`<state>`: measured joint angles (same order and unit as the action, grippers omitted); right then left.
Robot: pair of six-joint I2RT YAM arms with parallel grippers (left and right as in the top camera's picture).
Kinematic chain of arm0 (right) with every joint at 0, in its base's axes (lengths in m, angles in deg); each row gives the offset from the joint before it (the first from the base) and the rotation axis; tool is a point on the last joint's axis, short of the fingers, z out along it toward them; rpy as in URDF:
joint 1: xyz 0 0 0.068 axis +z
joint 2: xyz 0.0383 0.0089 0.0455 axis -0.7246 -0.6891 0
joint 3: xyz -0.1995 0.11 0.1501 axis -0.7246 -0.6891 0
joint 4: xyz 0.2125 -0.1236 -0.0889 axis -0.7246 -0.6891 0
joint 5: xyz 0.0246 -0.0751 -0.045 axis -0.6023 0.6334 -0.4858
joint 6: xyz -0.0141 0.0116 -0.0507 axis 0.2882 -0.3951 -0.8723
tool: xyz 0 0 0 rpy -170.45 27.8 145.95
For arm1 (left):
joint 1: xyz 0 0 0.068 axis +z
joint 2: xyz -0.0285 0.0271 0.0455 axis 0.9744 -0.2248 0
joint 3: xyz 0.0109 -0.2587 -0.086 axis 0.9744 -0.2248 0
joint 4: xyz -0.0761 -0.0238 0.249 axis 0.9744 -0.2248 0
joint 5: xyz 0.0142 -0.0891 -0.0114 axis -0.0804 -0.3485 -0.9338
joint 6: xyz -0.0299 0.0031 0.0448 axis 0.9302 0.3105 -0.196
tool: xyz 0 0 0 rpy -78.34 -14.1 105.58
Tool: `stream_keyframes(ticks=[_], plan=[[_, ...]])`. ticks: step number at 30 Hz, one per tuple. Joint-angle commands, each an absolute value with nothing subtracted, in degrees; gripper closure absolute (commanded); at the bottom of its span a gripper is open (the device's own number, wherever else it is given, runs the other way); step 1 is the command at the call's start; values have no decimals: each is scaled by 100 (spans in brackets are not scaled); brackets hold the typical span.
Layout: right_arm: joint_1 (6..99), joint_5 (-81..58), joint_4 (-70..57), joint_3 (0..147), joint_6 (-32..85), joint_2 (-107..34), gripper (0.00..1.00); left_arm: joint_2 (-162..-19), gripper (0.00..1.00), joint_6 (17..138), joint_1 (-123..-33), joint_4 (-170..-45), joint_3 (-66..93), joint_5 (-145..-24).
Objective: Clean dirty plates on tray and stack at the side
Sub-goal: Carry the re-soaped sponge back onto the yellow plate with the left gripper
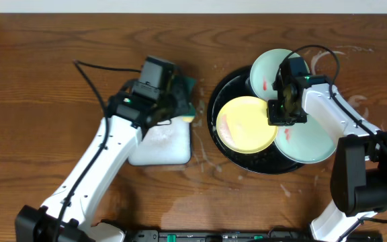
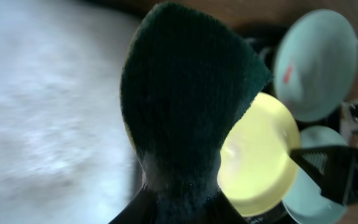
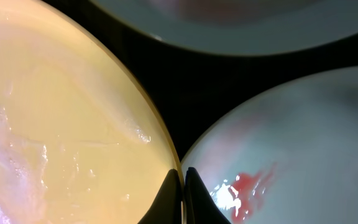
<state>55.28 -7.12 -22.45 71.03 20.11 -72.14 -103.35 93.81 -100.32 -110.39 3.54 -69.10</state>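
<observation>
Your right claw (image 3: 182, 193) stands pinched shut with the yellow plate's rim between its tips. To its left spreads the yellow plate (image 3: 55, 124), wet and glossy, with pale streaks across its face. Just to its right lies a mint plate (image 3: 303, 155) bearing a red smear close to the tips. Ahead of the claw the black tray (image 3: 166, 81) shows as a dark wedge between the rims, and past it a second mint plate (image 3: 229, 25) crosses the far edge. All three plates sit on the tray. From overhead, your right arm hides part of one mint plate.

Well away across the wooden table (image 1: 46, 81), your left claw (image 2: 179, 208) grips a sponge (image 2: 185, 106). Its dark green scouring face fills the middle of that wrist's view and blocks the near side of the yellow plate. A white foam-filled tray (image 2: 42, 93) lies to this claw's left, and the plates lie beyond the sponge to its right.
</observation>
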Motion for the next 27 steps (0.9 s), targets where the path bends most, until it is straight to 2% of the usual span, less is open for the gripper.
stream_keyframes(ticks=[1,12,18,27], plan=[[5469,-800,-2173,7086,2008,-7235,99,-10553,88,9449,-10301,-10816,312,-6984],[5467,-798,-2009,7084,2013,-7242,99,-11716,88,10384,-11103,-9928,312,-6990],[5467,-800,-1953,7084,2013,-7242,99,-12322,88,10411,-11586,-9124,312,-6986],[5469,-802,-1972,7082,2013,-7242,99,-13056,89,10922,-11778,-8211,312,-6986]])
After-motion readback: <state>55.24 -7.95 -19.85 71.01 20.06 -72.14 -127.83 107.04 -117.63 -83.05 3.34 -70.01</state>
